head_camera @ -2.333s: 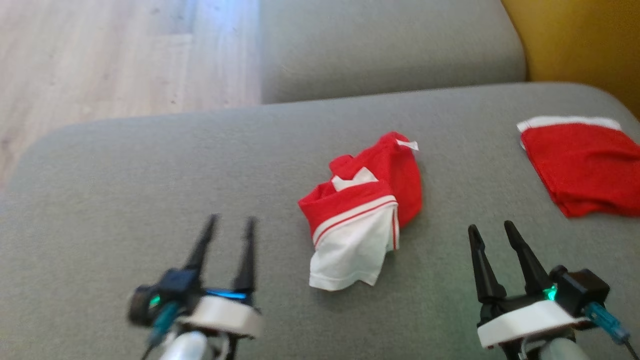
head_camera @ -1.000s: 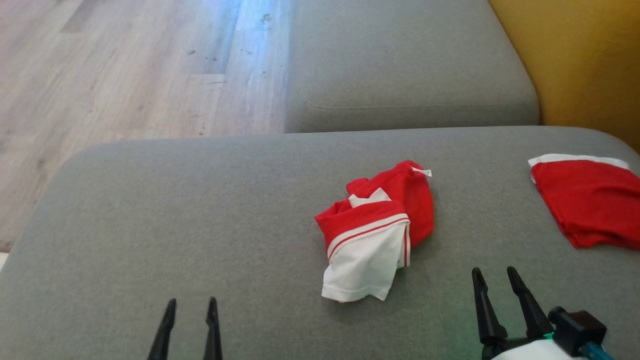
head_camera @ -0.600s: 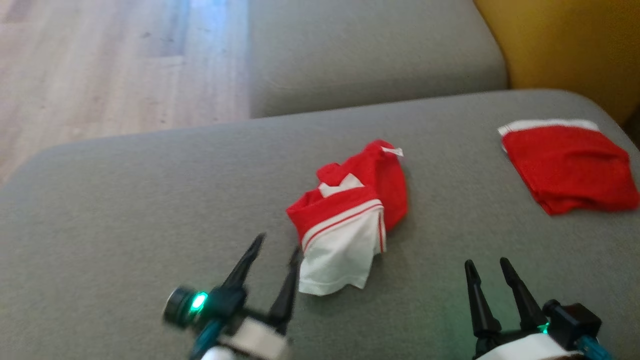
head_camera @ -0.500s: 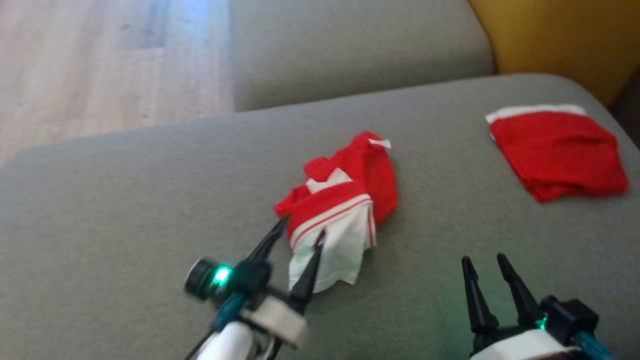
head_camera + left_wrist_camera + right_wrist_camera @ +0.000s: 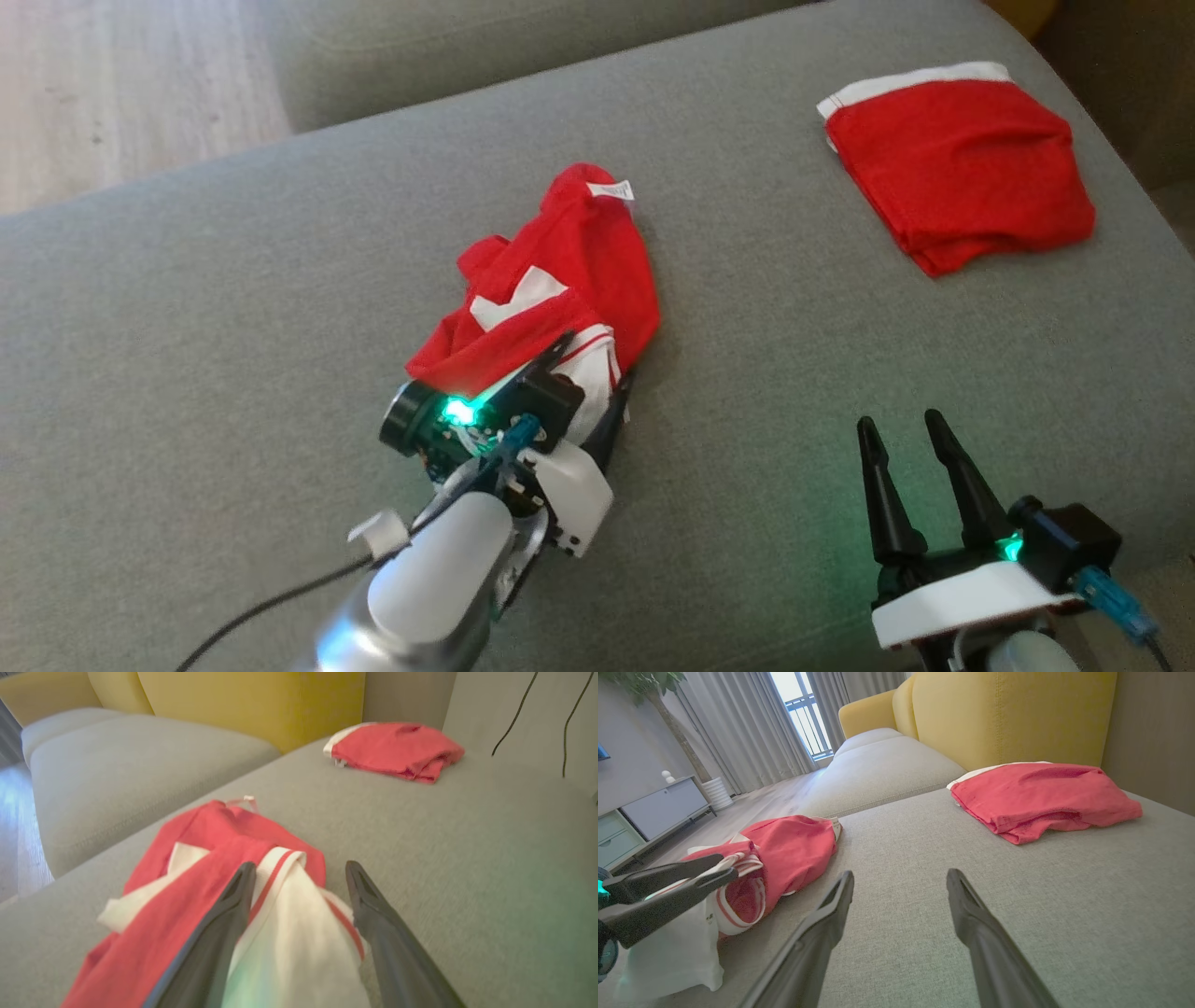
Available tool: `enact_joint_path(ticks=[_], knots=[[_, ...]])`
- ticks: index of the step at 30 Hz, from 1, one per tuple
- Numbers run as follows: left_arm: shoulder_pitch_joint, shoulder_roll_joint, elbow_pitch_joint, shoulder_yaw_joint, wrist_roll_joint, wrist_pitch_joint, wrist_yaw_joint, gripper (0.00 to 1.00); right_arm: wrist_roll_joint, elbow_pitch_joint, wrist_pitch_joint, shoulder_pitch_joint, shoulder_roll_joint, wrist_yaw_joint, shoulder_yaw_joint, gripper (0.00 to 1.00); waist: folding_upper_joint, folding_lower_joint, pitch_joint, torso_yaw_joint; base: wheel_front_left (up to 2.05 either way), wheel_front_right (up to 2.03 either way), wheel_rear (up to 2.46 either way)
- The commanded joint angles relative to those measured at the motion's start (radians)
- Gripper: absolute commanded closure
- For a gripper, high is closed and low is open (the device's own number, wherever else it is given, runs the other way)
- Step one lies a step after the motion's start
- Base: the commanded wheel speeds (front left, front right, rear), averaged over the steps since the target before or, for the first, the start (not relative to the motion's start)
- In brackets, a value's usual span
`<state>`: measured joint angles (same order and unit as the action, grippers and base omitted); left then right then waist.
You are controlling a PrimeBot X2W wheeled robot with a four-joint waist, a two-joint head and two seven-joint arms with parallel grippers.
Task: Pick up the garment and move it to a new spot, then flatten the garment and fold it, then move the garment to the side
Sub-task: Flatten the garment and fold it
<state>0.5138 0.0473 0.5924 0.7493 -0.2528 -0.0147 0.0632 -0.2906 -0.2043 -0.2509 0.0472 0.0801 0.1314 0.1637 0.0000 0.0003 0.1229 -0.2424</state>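
A crumpled red and white garment lies in the middle of the grey sofa cushion. My left gripper is down on its near end, open, with the white striped part lying between the two fingers. The garment's red part spreads to the left of that gripper. From the right wrist the garment and the left gripper show at the left. My right gripper hovers open over bare cushion, right of the garment, nothing between its fingers.
A folded red garment with a white band lies at the cushion's far right corner. A second grey cushion and a yellow sofa back stand beyond. Wooden floor lies off the far left edge.
My left gripper has swung forward and right from bare cushion onto the garment's white end, fingers now astride it. The head camera has tilted and turned, shifting the whole picture. The right gripper has shifted a little and come lower.
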Motion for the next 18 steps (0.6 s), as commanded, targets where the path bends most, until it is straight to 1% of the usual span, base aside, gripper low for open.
enact_joint_path(ticks=[1,4,5,6,11,16,18], knots=[[0.055,0.003,-0.003,-0.019,0.000,-0.009,0.011,0.00,-0.006,0.033,-0.011,-0.035,0.011,-0.001,0.026,0.00,0.0000,-0.0003,0.016,-0.012,0.00,0.00,0.00],[0.088,0.003,0.062,-0.009,0.006,-0.025,0.027,0.00,-0.006,0.033,-0.011,-0.044,0.007,-0.001,0.030,0.00,0.0000,-0.0003,0.027,-0.014,0.00,0.00,0.00],[0.098,0.003,0.076,-0.007,0.006,-0.018,0.030,0.39,-0.005,0.032,-0.011,-0.047,0.006,-0.001,0.031,0.00,0.0000,-0.0003,0.029,-0.014,0.00,0.00,0.00],[0.106,0.003,0.088,-0.006,0.003,-0.008,0.030,1.00,-0.005,0.032,-0.011,-0.050,0.005,-0.001,0.034,0.00,0.0000,-0.0003,0.031,-0.014,0.00,0.00,0.00],[0.141,0.003,0.107,0.011,-0.041,0.029,-0.010,1.00,-0.008,0.024,-0.011,-0.060,0.000,-0.001,0.044,0.00,0.0000,-0.0003,0.020,-0.019,0.00,0.00,0.00],[0.205,0.003,0.058,0.018,-0.108,0.053,-0.048,1.00,-0.013,0.018,-0.011,-0.063,-0.006,-0.001,0.050,0.00,0.0000,-0.0003,-0.002,-0.036,0.00,0.00,0.00],[0.227,0.003,0.042,0.016,-0.125,0.056,-0.057,1.00,-0.014,0.018,-0.011,-0.063,-0.007,-0.001,0.050,0.00,0.0000,-0.0003,-0.005,-0.040,0.00,0.00,0.00]])
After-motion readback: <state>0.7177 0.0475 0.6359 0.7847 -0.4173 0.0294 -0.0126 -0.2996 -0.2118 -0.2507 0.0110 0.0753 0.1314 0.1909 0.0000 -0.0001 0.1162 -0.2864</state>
